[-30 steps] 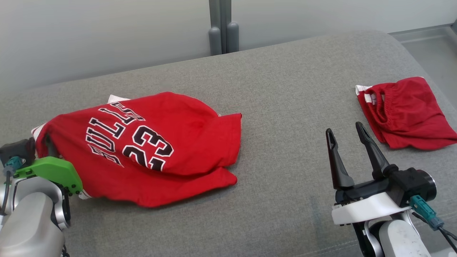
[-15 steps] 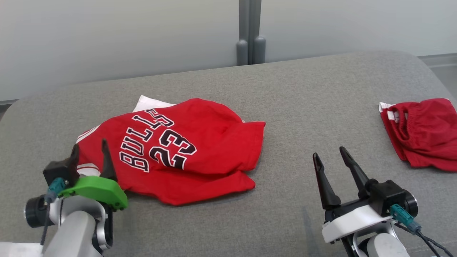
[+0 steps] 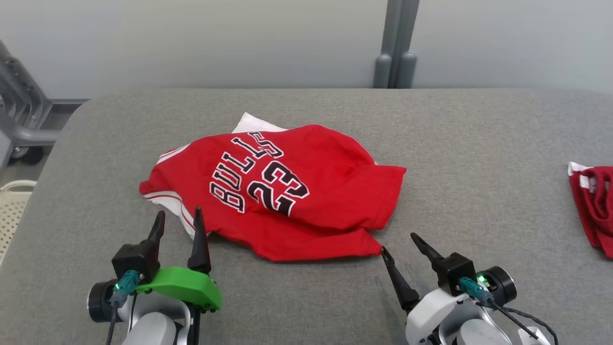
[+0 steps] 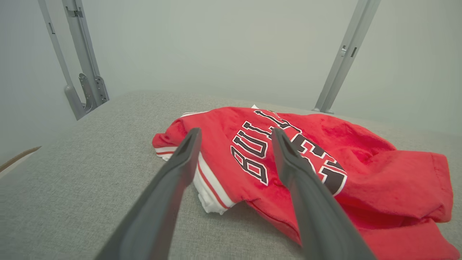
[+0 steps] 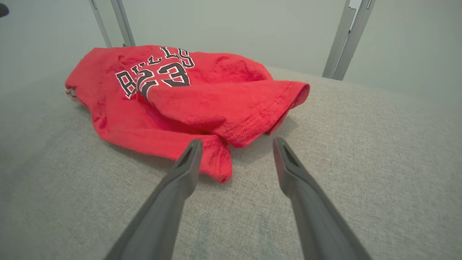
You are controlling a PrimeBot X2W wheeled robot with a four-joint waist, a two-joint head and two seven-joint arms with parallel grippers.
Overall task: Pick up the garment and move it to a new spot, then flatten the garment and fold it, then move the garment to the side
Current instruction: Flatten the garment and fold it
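The garment (image 3: 297,191) is a red jersey with "BULLS 23" printed on it. It lies crumpled and partly doubled over in the middle of the grey padded surface (image 3: 479,143). My left gripper (image 3: 178,212) stands open just in front of the garment's white-trimmed left edge and holds nothing. In the left wrist view the left gripper (image 4: 236,130) points at the garment (image 4: 325,155) with its jaws apart. My right gripper (image 3: 398,242) is open by the near right corner. In the right wrist view the right gripper (image 5: 238,141) sits just short of the garment's (image 5: 202,94) hem.
A second red piece, shorts with an elastic waist (image 3: 594,206), lies at the far right. A grey post (image 3: 395,57) stands behind the surface. A metal frame (image 3: 19,120) and a white basket (image 3: 9,211) sit beyond the surface's left edge.
The head camera has turned left, shifting the whole picture. My left gripper has opened wider and drawn back from the garment's left edge towards me. The right gripper stays open.
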